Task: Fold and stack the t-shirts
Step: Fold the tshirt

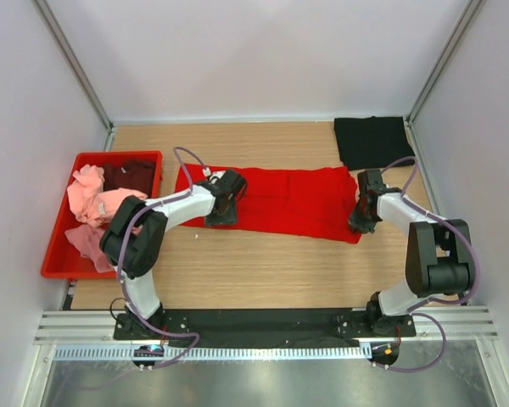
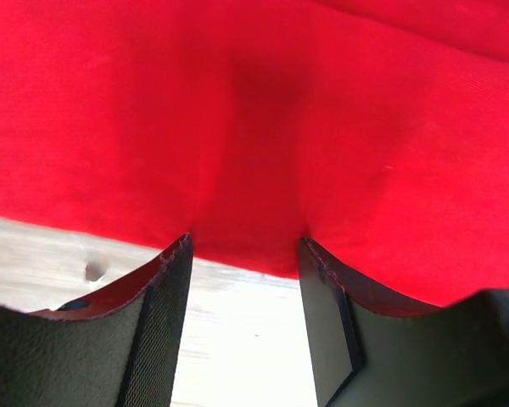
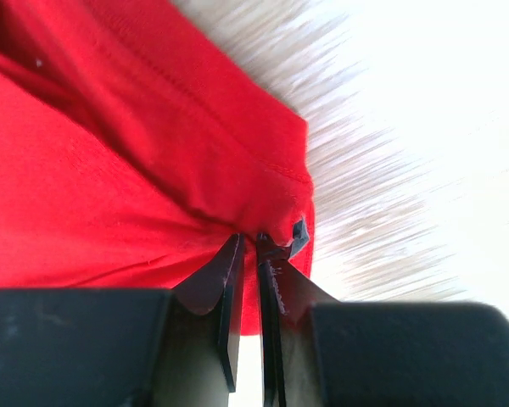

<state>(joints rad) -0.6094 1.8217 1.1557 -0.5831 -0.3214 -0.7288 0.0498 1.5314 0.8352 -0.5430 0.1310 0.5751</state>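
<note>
A bright red t-shirt [image 1: 280,199] lies as a long band across the middle of the table. My left gripper [image 1: 220,212] is open at its near left edge, and in the left wrist view [image 2: 246,246] the fingertips touch the red hem [image 2: 254,153] with bare wood between them. My right gripper [image 1: 360,219] is at the near right corner. In the right wrist view [image 3: 250,242] it is shut on a pinch of the red cloth [image 3: 110,195]. A folded black t-shirt [image 1: 371,140] lies at the back right.
A red plastic crate [image 1: 55,259] stands at the left edge and holds light pink shirts [image 1: 89,199], a dark maroon shirt [image 1: 131,174] and a dusty rose one [image 1: 89,242]. White walls close in the table [image 1: 263,271] on three sides.
</note>
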